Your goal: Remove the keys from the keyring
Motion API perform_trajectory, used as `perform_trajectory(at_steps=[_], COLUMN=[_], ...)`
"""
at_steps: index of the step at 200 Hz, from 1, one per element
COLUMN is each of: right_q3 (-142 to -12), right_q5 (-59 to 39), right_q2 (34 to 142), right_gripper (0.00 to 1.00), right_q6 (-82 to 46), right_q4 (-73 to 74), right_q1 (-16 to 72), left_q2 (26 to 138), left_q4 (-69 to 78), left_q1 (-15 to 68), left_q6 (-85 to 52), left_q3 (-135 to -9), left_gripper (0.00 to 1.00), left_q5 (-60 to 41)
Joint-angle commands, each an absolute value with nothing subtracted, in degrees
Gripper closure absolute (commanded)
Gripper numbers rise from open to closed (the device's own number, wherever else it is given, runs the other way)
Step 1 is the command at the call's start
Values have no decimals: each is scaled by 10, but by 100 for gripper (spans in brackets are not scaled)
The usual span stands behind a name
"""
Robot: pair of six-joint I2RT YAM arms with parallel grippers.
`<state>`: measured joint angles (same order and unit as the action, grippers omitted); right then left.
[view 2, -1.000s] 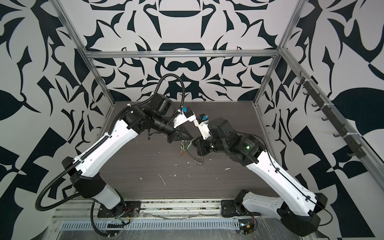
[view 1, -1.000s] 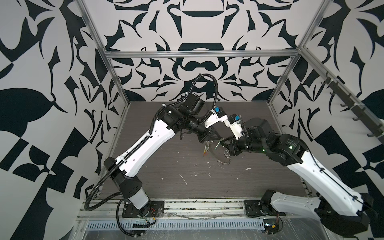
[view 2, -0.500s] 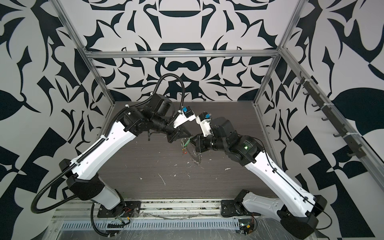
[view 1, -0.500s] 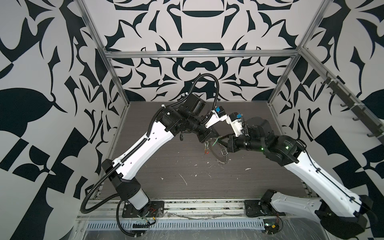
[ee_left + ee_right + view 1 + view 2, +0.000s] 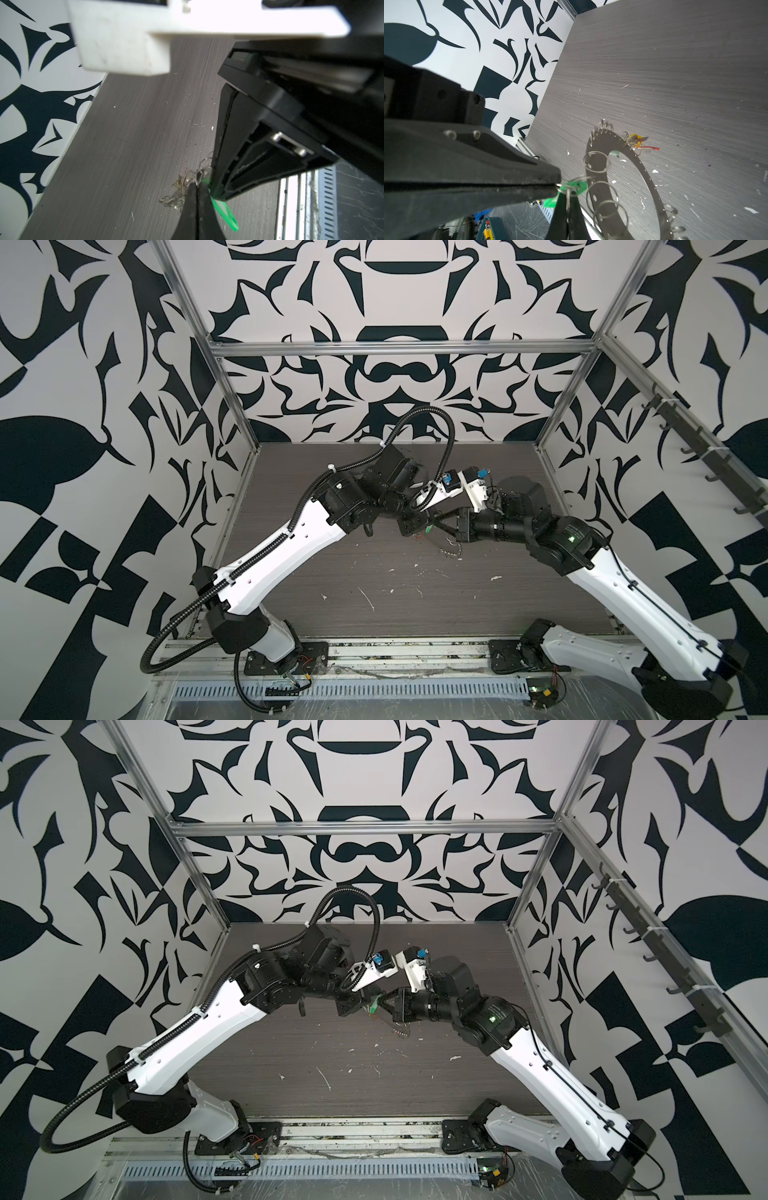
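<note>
Two hands meet tip to tip above the dark grey bench [image 5: 675, 72]. Left hand [image 5: 196, 187] is clenched on a small silver wire loop [image 5: 563, 188]; right hand [image 5: 567, 193] is clenched on the green plastic tag [image 5: 225, 214] at that loop. The flat grey metal keyring [image 5: 602, 144] is just beside them, with yellow- and red-tagged silvery keys [image 5: 640, 141] on its opposite rim.

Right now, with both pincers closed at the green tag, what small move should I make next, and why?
Probably ease the left pincer away from the right pincer. Both are shut on the wire loop carrying the green tag, and that loop seems threaded to the keyring, so a gentle pull may work it free.
</note>
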<state>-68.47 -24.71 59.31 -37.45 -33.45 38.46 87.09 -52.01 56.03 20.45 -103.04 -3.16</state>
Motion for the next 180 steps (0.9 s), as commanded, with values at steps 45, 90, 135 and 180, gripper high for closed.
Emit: perform_trajectory(at_steps=[45, 90, 135, 180], right_q3=[-680, -662, -641, -631], right_q5=[-324, -355, -370, -379], right_q2=[569, 565, 549, 548], right_gripper=[100, 100, 100, 100], right_q6=[-392, -379, -364, -355], right_q4=[-295, -314, -326, -349], right_q1=[387, 387, 386, 385], left_q2=[811, 764, 701, 653], left_q4=[-382, -307, -215, -93], left_q1=[559, 560, 562, 573], left_q6=[235, 261, 268, 280], left_q3=[-934, -840, -728, -625], left_gripper=[100, 100, 100, 100], left_q5=[63, 51, 47, 45])
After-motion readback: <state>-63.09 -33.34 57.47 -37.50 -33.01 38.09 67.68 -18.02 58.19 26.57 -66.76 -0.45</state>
